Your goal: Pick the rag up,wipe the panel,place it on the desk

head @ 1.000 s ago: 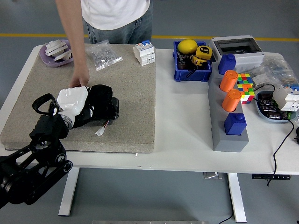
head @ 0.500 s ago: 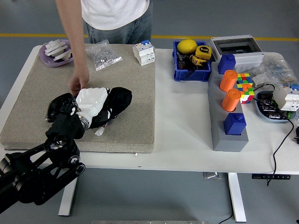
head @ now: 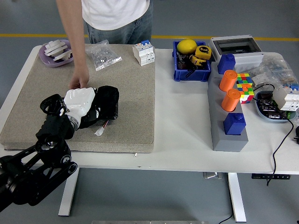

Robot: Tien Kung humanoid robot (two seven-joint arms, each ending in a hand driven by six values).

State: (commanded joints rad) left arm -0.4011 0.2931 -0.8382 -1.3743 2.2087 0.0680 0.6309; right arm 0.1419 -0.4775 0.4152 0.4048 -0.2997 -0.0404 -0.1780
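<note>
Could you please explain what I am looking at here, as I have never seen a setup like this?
This is one view from a camera on a humanoid robot's head, looking down over a white table. The black arm from the lower left ends in the robot's left hand, which presses a black rag onto a beige panel. A person stands at the far side, one hand beside the robot's. Also there: a blue bin of tools, orange cylinders and a colour cube. The right arm is out of view.
</note>
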